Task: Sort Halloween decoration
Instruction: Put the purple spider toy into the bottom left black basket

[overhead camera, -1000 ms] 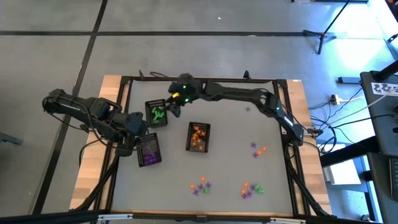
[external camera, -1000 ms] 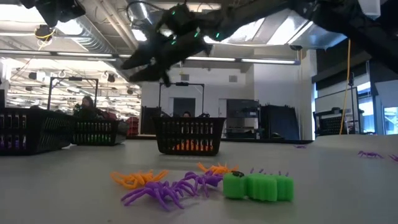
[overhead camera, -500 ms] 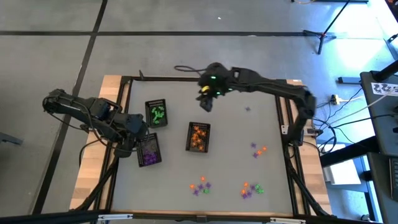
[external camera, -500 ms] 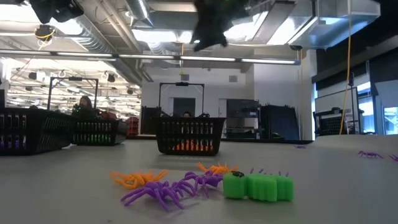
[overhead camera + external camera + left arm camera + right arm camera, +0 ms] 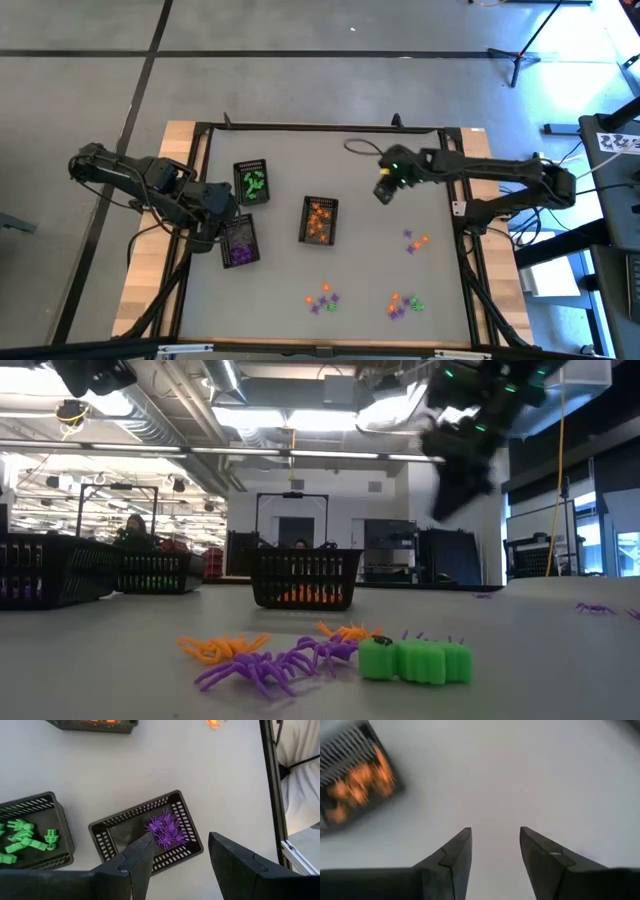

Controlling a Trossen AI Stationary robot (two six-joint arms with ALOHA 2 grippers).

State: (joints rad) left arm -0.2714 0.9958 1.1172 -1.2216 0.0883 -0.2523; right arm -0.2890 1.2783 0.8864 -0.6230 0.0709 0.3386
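High view: right gripper fingers apart, empty, loose Halloween decoration well apart from them.

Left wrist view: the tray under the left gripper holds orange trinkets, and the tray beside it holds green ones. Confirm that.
Not quite. The tray under the left gripper holds purple trinkets, not orange, as the left wrist view shows. The tray beside it does hold green ones.

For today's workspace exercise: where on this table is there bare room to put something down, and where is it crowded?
Bare: the far strip behind the green tray and orange tray. Crowded: the three trays, including the purple tray, and scattered trinkets along the near edge.
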